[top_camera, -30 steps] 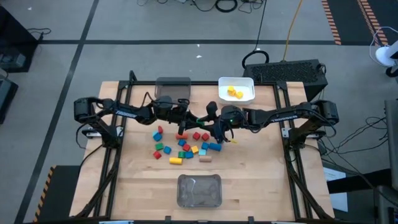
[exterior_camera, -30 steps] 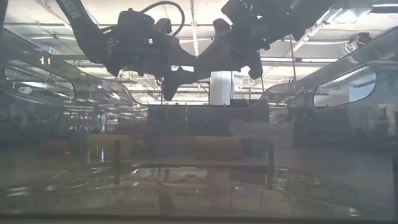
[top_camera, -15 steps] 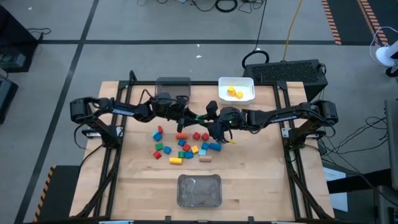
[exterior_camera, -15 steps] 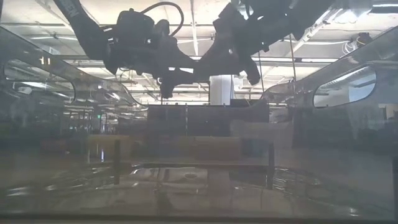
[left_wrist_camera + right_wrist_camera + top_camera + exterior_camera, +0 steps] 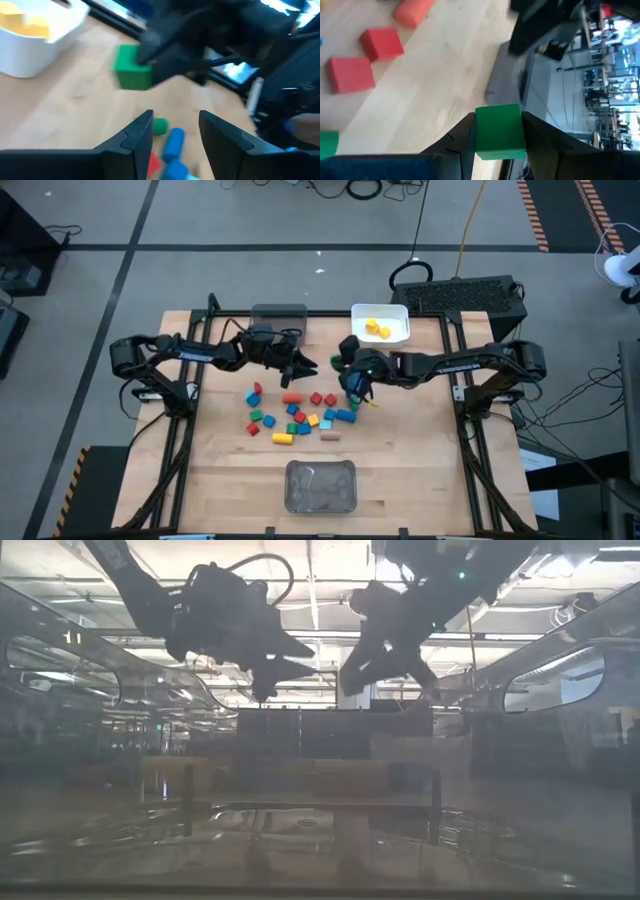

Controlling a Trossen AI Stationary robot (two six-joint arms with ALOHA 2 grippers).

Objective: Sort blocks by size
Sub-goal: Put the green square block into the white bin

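Observation:
My right gripper [image 5: 351, 384] is shut on a green cube [image 5: 500, 131] above the table's middle; the cube also shows in the left wrist view [image 5: 132, 74]. My left gripper [image 5: 306, 365] is open and empty just to its left, its fingers [image 5: 134, 136] pointing toward the right gripper. The other blocks [image 5: 296, 414], red, blue, green, yellow and tan, lie loose on the wooden table below and nearer. Two red cubes [image 5: 367, 60] and an orange-red cylinder [image 5: 414, 10] lie under the right gripper. My right gripper pinches the green cube between its two fingers, one on each of two opposite faces [image 5: 479, 135]. The cube sits at the fingers' free ends [image 5: 150, 62]. The fingers come slanting down from the table's right. The cube is lifted clear of the table.
A white bin [image 5: 396, 336] holding yellow blocks stands at the far edge, right of middle. A grey bin [image 5: 278, 314] stands at the far edge beside it. A clear bin [image 5: 321, 486] stands at the near edge. Bare wood lies left and right of the blocks.
My right gripper has come down slightly and gone a little toward the far edge. My left gripper has gone a little toward the far edge. In the low view the two grippers, close together before, now stand apart.

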